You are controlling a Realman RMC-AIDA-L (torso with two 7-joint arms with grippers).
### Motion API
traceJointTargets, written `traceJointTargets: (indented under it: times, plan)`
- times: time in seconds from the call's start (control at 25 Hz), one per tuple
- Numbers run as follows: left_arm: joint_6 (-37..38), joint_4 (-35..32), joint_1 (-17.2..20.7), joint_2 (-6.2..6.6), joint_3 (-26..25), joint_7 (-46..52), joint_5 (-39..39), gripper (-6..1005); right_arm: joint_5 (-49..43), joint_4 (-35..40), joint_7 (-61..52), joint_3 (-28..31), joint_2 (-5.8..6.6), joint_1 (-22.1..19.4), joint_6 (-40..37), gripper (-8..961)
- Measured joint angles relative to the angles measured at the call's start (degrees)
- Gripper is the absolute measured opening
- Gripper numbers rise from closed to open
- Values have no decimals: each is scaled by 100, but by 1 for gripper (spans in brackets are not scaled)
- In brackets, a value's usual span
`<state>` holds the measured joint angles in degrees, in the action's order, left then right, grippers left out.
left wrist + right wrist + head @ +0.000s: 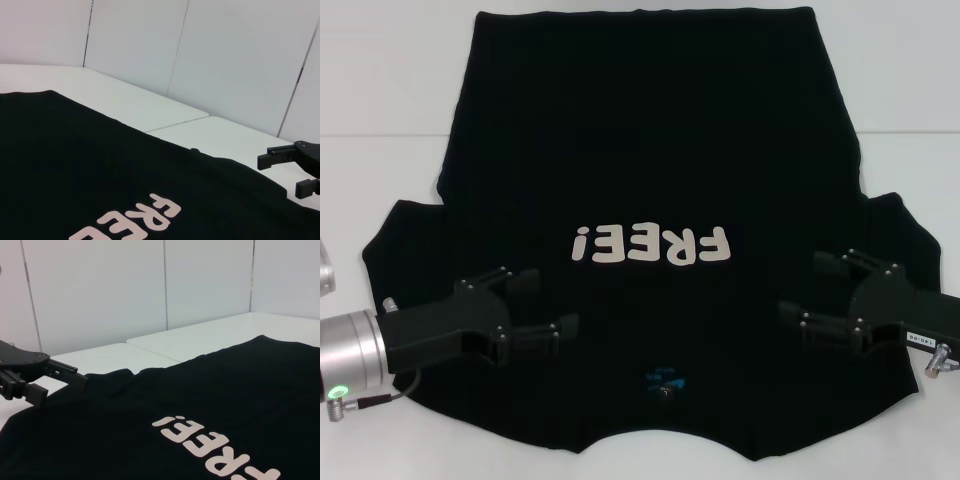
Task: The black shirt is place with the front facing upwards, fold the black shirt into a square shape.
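You have both the left gripper [542, 305] and the right gripper [817, 287] spread wide, facing inward over the black shirt [650, 150], each sleeve lying just outboard behind its own fingers.

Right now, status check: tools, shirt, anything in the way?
Left tool open, over shirt's left shoulder area. Right tool open, over right shoulder area. Black shirt flat, print up, unfolded, on white table. Nothing in the way.
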<state>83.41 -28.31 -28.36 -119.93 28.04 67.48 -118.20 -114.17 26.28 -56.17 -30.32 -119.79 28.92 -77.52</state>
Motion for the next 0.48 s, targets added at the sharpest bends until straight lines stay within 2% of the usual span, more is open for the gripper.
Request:
traceJointTargets:
  times: [0.48]
  plan:
    - [53, -7, -3, -4, 0, 12, 0, 942, -4, -5, 0, 0, 0, 17, 0, 914]
